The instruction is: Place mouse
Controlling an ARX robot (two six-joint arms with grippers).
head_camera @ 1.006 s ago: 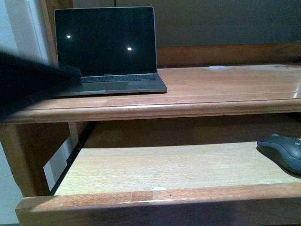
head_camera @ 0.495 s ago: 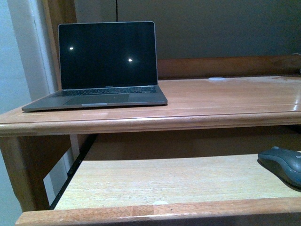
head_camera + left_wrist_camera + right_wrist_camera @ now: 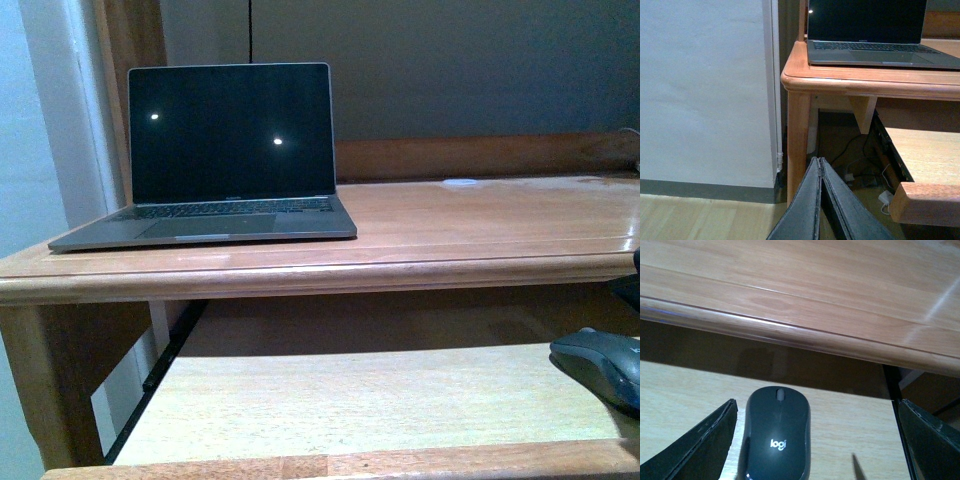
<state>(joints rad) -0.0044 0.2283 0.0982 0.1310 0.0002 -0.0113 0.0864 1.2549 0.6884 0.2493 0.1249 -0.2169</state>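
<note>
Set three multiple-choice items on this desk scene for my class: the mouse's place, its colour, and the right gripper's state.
1. The mouse lies: A on the floor; B on the pull-out shelf under the desk top; C on a chair.
2. The mouse is: A dark grey; B white; C red.
3. The right gripper is: A shut on the mouse; B shut, empty; C open, straddling the mouse.
Answers: 1 B, it rests on the pale shelf below the desk edge; 2 A, its back is dark grey; 3 C, its fingers stand wide apart, one each side.
</note>
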